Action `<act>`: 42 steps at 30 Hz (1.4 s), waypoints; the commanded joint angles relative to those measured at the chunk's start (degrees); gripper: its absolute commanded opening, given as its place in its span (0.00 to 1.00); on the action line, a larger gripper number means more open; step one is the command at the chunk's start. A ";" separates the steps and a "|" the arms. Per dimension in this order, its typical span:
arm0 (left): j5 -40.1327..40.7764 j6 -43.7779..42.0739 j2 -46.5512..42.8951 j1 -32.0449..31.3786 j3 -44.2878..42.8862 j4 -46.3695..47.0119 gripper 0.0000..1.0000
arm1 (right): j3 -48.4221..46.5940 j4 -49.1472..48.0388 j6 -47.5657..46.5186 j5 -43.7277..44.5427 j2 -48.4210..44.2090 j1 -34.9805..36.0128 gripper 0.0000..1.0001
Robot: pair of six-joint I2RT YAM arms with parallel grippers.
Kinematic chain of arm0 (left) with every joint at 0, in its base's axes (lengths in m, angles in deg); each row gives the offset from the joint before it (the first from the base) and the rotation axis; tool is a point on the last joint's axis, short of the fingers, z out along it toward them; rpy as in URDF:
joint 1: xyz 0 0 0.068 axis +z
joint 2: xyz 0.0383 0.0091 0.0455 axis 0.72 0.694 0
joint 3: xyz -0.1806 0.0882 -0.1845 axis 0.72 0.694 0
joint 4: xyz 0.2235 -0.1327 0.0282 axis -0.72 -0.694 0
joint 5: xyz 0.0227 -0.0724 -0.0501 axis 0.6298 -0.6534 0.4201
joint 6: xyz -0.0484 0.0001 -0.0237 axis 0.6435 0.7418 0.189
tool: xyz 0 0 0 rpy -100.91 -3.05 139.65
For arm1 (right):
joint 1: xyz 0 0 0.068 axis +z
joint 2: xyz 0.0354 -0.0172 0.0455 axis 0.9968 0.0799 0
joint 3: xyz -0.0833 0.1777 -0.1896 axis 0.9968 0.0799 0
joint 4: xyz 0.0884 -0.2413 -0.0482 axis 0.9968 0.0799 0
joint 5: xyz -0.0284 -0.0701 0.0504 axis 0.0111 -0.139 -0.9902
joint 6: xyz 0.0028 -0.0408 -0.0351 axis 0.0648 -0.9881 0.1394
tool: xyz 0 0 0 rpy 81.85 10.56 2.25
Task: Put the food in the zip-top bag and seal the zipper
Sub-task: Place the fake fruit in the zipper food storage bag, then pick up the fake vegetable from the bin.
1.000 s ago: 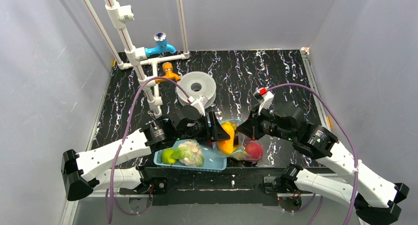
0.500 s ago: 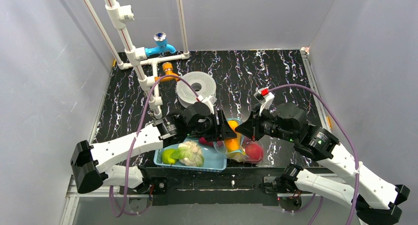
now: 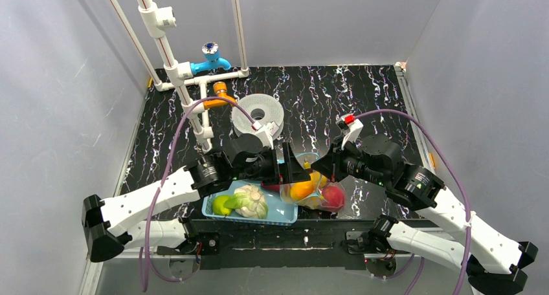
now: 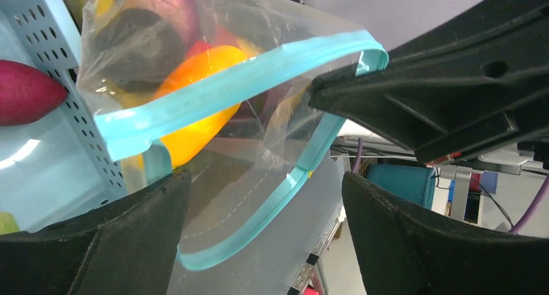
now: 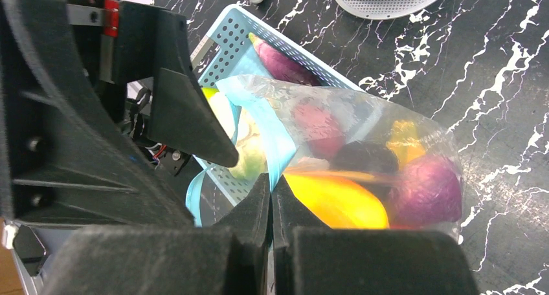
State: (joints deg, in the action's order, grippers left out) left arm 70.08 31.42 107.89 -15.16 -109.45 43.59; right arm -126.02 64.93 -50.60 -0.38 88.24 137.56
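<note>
The clear zip-top bag (image 3: pixel 317 193) lies at the table's near edge, right of the basket, with an orange piece (image 4: pixel 194 101), a red apple (image 3: pixel 333 195), a purple piece (image 5: pixel 421 191) and a dark piece (image 5: pixel 366 156) inside. Its teal zipper (image 4: pixel 226 91) gapes open. My right gripper (image 5: pixel 272 182) is shut on the zipper strip at one corner of the mouth. My left gripper (image 4: pixel 265 178) is open just at the bag's mouth, with nothing between its fingers (image 4: pixel 97 243).
The light-blue basket (image 3: pixel 285 212) left of the bag holds a white cauliflower (image 3: pixel 249 201), a green piece (image 3: pixel 222 204) and a maroon piece (image 4: pixel 26 91). A white roll (image 3: pixel 257 116) and the pipe stand with a blue tap (image 3: pixel 210 61) are behind.
My left gripper carried the orange piece right over the bag's mouth, opened and drew back a little. The orange piece now lies inside the bag. The right gripper stayed shut on the zipper.
</note>
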 commanded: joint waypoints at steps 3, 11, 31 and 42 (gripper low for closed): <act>4.65 -2.37 -6.63 0.30 1.02 -7.45 0.85 | -1.04 -2.10 0.03 1.89 -0.87 0.16 0.01; 14.84 -2.25 -18.22 0.39 4.24 -18.46 0.88 | -1.33 -0.62 -0.61 4.91 -0.52 0.17 0.01; 20.01 4.14 -9.61 0.48 11.72 -17.37 0.76 | -1.58 1.17 0.99 17.18 -6.78 0.16 0.01; 25.01 27.88 3.35 0.55 10.47 -10.84 0.57 | -0.49 1.51 0.62 17.87 -9.25 0.16 0.01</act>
State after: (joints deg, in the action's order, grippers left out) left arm 90.64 45.13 110.41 -14.85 -99.51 30.15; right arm -126.02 69.15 -50.06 16.04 79.56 137.56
